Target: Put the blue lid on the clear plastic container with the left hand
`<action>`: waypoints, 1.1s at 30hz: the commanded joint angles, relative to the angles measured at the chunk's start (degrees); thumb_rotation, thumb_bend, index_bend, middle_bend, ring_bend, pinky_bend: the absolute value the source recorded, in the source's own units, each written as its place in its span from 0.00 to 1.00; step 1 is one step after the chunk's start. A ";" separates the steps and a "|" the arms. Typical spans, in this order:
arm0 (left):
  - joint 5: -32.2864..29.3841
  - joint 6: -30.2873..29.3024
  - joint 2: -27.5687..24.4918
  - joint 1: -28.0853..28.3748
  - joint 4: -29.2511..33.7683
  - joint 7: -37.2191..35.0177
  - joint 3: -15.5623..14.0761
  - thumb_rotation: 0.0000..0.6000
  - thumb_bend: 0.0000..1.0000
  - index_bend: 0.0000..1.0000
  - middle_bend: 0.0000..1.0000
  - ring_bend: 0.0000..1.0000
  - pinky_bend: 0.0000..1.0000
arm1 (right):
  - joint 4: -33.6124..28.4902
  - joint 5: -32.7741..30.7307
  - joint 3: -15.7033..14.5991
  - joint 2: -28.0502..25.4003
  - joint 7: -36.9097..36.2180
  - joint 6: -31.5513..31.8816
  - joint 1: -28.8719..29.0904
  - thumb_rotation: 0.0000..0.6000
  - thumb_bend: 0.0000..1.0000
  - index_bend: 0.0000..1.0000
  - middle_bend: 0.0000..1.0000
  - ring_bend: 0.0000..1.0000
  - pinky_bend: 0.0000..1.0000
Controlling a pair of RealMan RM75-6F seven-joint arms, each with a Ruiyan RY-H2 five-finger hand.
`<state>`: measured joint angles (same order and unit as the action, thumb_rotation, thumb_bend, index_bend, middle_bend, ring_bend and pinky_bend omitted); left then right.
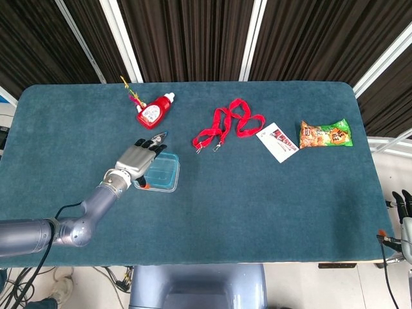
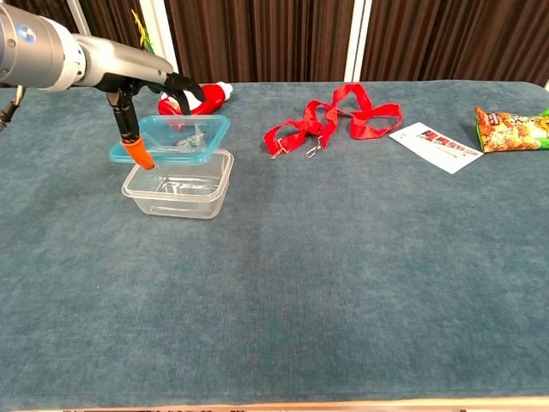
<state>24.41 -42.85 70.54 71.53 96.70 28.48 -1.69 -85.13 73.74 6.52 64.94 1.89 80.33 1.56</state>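
From the head view we see our left hand (image 1: pixel 136 161) over the container (image 1: pixel 162 174), fingers gripping the lid (image 1: pixel 161 165) on the felt-like table (image 1: pixel 257 206). Our right hand (image 1: pixel 403 205) is barely in view; its fingers' state is unclear.

From the chest view, the translucent blue rounded-rectangle lid (image 2: pixel 184 137) hovers tilted just above the clear container (image 2: pixel 180 183).

Teal table (image 1: pixel 257 212): clear container (image 2: pixel 178 184), red bottle (image 1: pixel 153 112), lanyard (image 1: pixel 228 127), card (image 1: pixel 277 142), snack bag (image 1: pixel 325 134).
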 commanded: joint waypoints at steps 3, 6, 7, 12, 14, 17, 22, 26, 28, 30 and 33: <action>-0.23 -0.72 1.34 -0.02 -0.86 0.55 -0.28 1.00 0.24 0.00 0.24 0.00 0.00 | -0.07 0.04 0.07 -0.11 -0.12 0.22 -0.11 1.00 0.31 0.07 0.05 0.04 0.00; -0.45 -0.79 2.12 0.04 -1.57 1.07 -0.56 1.00 0.24 0.00 0.24 0.00 0.00 | -0.10 -0.01 0.08 -0.16 -0.10 0.22 -0.15 1.00 0.31 0.07 0.05 0.04 0.00; -0.49 -0.81 2.33 0.03 -1.70 1.13 -0.56 1.00 0.24 0.00 0.24 0.00 0.00 | -0.10 -0.03 0.10 -0.16 -0.09 0.22 -0.15 1.00 0.31 0.07 0.05 0.04 0.00; -0.50 -1.40 3.42 -0.05 -2.64 1.74 -0.74 1.00 0.24 0.00 0.24 0.00 0.00 | -0.01 -0.17 0.13 -0.14 -0.10 0.08 -0.14 1.00 0.31 0.07 0.05 0.04 0.00; -0.65 -1.28 3.71 -0.15 -2.92 1.80 -0.82 1.00 0.24 0.00 0.24 0.00 0.00 | -0.01 -0.21 0.17 -0.16 -0.11 0.03 -0.11 1.00 0.31 0.07 0.05 0.04 0.00; -0.74 -1.13 3.97 -0.20 -3.20 2.14 -1.08 1.00 0.24 0.00 0.24 0.00 0.00 | 0.01 -0.29 0.21 -0.18 -0.20 0.01 -0.14 1.00 0.31 0.07 0.05 0.04 0.00; -0.72 -1.07 4.28 -0.43 -3.37 2.07 -0.92 1.00 0.24 0.00 0.24 0.00 0.00 | 0.08 -0.30 0.17 -0.19 -0.30 -0.08 -0.18 1.00 0.31 0.07 0.05 0.04 0.00; -0.54 -0.75 4.44 -0.44 -3.47 2.20 -0.92 1.00 0.24 0.00 0.25 0.00 0.00 | 0.08 -0.31 0.21 -0.17 -0.29 -0.06 -0.17 1.00 0.31 0.07 0.05 0.04 0.00; -0.55 -0.67 4.72 -0.48 -3.72 2.30 -1.00 1.00 0.24 0.00 0.24 0.00 0.00 | 0.06 -0.29 0.24 -0.22 -0.33 0.04 -0.22 1.00 0.31 0.07 0.05 0.04 0.00; -0.58 -0.65 5.00 -0.55 -4.01 2.33 -1.04 1.00 0.24 0.00 0.25 0.00 0.00 | 0.02 -0.32 0.28 -0.26 -0.37 0.10 -0.25 1.00 0.31 0.07 0.05 0.04 0.00; -0.59 -0.47 5.48 -0.69 -4.50 2.29 -1.09 1.00 0.24 0.00 0.25 0.00 0.00 | 0.03 -0.33 0.31 -0.30 -0.44 0.18 -0.30 1.00 0.31 0.07 0.05 0.04 0.00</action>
<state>23.82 -43.37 75.97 70.87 92.24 30.78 -2.76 -85.11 73.41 6.83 64.64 1.45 80.51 1.26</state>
